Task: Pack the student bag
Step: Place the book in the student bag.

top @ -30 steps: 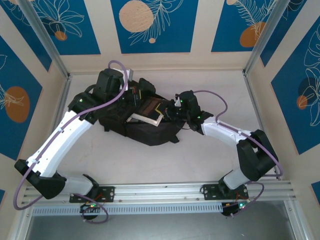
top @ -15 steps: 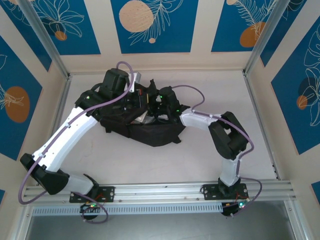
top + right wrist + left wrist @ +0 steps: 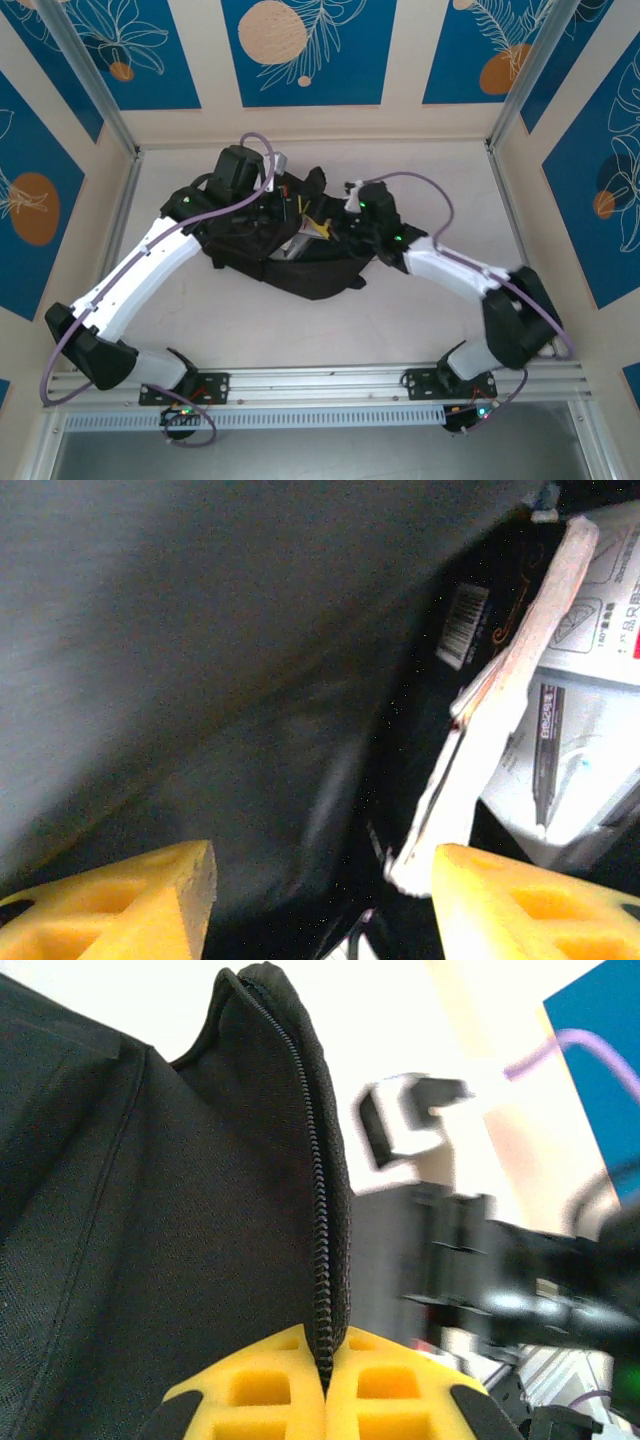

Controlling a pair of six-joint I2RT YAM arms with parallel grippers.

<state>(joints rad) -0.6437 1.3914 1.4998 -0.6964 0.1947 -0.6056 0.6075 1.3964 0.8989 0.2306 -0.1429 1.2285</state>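
Student bag (image 3: 300,272) lies on the table (image 3: 440,170) near the middle, a little to the left, between the two arms. Left gripper (image 3: 325,1385) is clenched on the bag's zipper edge (image 3: 318,1210) — black fabric rises straight up from between its yellow pads. Right gripper (image 3: 322,895) is at the bag's right side, looking into the opening, jaws parted and grasping nothing. Just beyond them a dark book (image 3: 470,620) with a barcode rests against a white printed packet (image 3: 590,730) — both inside the bag.
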